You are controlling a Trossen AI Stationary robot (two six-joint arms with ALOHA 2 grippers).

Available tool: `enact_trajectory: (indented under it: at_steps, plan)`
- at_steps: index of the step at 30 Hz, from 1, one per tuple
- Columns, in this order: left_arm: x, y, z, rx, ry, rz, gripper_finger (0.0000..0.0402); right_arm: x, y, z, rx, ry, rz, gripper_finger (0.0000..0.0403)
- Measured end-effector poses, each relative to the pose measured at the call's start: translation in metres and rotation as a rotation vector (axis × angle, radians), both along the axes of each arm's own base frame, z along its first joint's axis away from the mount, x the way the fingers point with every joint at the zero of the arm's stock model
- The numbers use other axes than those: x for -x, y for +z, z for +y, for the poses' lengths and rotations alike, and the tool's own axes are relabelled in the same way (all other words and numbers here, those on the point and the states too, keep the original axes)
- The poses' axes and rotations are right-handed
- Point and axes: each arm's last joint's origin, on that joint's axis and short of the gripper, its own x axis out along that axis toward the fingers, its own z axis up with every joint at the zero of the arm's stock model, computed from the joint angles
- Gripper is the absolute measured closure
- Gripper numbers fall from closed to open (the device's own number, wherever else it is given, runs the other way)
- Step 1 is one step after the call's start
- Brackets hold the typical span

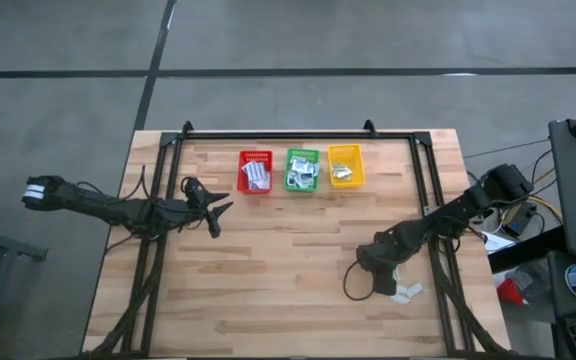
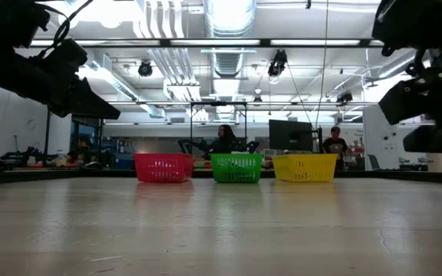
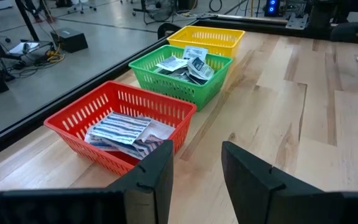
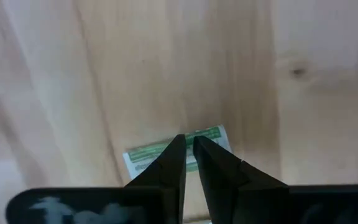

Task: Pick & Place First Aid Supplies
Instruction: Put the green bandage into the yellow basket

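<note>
A flat white packet with green print [image 4: 166,154] lies on the wooden table near its right front; in the high view it shows as a pale packet [image 1: 406,292]. My right gripper [image 4: 188,140] points down at it, its fingers a narrow slit apart, tips at the packet's edge. In the high view, my right gripper [image 1: 390,278] is beside the packet. My left gripper [image 3: 194,168] hangs open over the table's left part [image 1: 218,210], with nothing between its fingers. Other packets lie in the red basket [image 3: 120,124], the green basket [image 3: 179,74] and the yellow basket [image 1: 346,166]. My right gripper comes at the packet's long edge [image 4: 194,133] from above, pointing down, one fingertip [image 4: 178,144] on either side of the packet's middle. I cannot tell whether the tips touch it. The packet lies flat on the table.
The three baskets stand in a row at the table's far edge, red [image 1: 255,171], green [image 1: 302,169], yellow. A black frame [image 1: 278,134] runs round the table. Bare wood [image 1: 288,260] lies between the two arms. People sit in the room beyond the table.
</note>
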Motion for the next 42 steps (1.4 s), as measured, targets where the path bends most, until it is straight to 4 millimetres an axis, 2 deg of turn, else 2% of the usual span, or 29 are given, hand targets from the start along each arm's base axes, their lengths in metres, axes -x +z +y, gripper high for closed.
enact_trajectory:
  at_steps: [7,20,34,42]
  plan:
    - [0.0,0.0,0.0,0.0,0.0,0.001,0.0268,-0.001,0.004,-0.004,0.113,-0.032,-0.065,0.0392]
    - [0.0,0.0,0.0,0.0,0.0,0.002,0.0268,0.0,0.009,-0.01,0.194,-0.096,-0.105,0.0395]
    - [0.0,0.0,0.0,-0.001,0.0,0.002,0.0268,0.005,0.054,-0.029,0.164,-0.21,-0.321,0.0395]
    - [0.0,0.0,0.0,0.0,0.0,0.001,0.0268,0.009,0.066,-0.036,0.149,-0.19,-0.366,0.0394]
